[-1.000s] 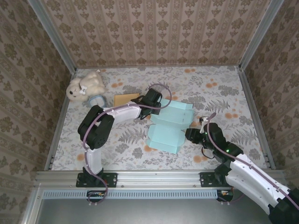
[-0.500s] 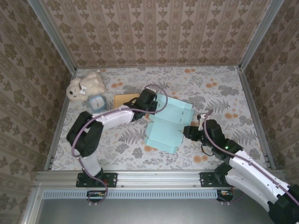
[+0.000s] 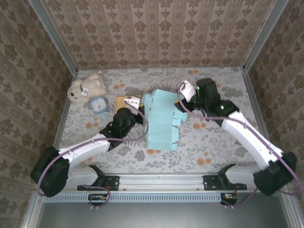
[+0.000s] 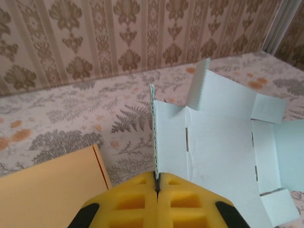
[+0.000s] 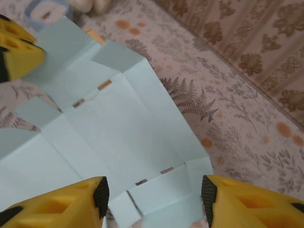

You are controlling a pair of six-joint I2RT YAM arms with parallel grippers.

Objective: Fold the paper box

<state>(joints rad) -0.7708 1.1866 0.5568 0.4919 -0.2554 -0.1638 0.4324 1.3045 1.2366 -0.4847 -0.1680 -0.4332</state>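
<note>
The light blue paper box is held up mostly unfolded over the floral table, with its side flaps partly raised. My left gripper is at the box's left edge. In the left wrist view its yellow fingers are shut on the thin upright left flap, and the box's inside spreads out to the right. My right gripper hovers over the box's back right corner. It stands open above a small end flap of the box and holds nothing.
A tan card lies just behind the left gripper, also seen as a tan card in the left wrist view. A small blue clock and a cream teddy bear sit at the back left. Patterned walls enclose the table.
The right arm swung from the box's front right to its back right corner. The left arm rose and moved slightly left, now gripping the flap. The box shifted left and opened flatter.
</note>
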